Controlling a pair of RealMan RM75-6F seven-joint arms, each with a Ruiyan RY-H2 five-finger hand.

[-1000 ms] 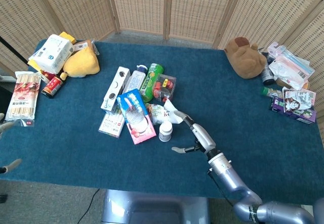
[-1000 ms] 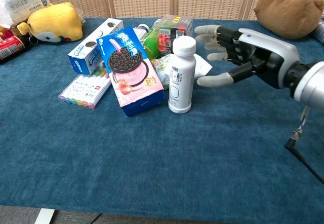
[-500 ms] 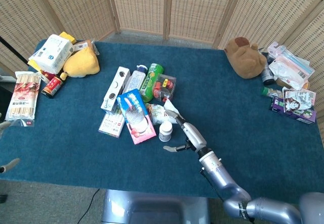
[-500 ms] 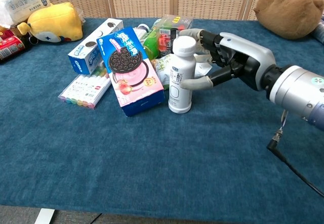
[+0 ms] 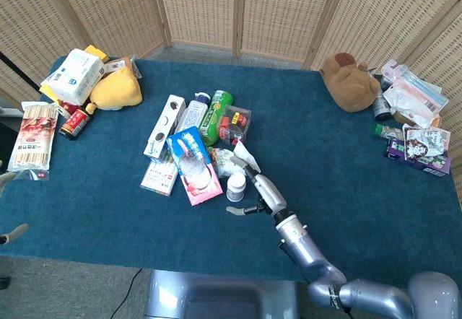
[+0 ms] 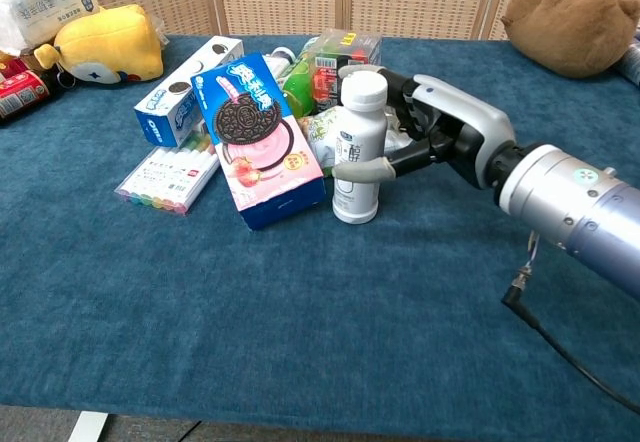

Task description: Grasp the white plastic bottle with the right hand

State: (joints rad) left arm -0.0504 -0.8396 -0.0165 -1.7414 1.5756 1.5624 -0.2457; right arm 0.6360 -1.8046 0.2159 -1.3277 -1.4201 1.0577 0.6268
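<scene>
The white plastic bottle point(image 6: 358, 147) stands upright on the blue cloth, just right of the Oreo box point(image 6: 258, 137); from the head view it shows as a white cap point(image 5: 236, 187). My right hand point(image 6: 430, 132) reaches in from the right and surrounds the bottle. Its thumb point(image 6: 362, 171) lies across the bottle's front and its fingers point(image 6: 362, 68) curve behind the neck. The hand has not clearly tightened on the bottle, which stands on the table. In the head view the right hand point(image 5: 258, 190) sits right of the cap. My left hand point(image 5: 7, 180) peeks in at the left edge, fingers apart, holding nothing.
Behind the bottle lie a green bottle point(image 6: 298, 84), a clear box of red items point(image 6: 340, 60) and a crumpled packet point(image 6: 322, 130). A marker set point(image 6: 166, 177) and a blue-white box point(image 6: 190, 90) lie to the left. A brown plush point(image 6: 570, 22) sits far right, a yellow plush point(image 6: 105, 42) far left.
My right hand has moved left from beside the bottle until it surrounds it, thumb now across the front and fingers behind. The bottle has stayed put.
</scene>
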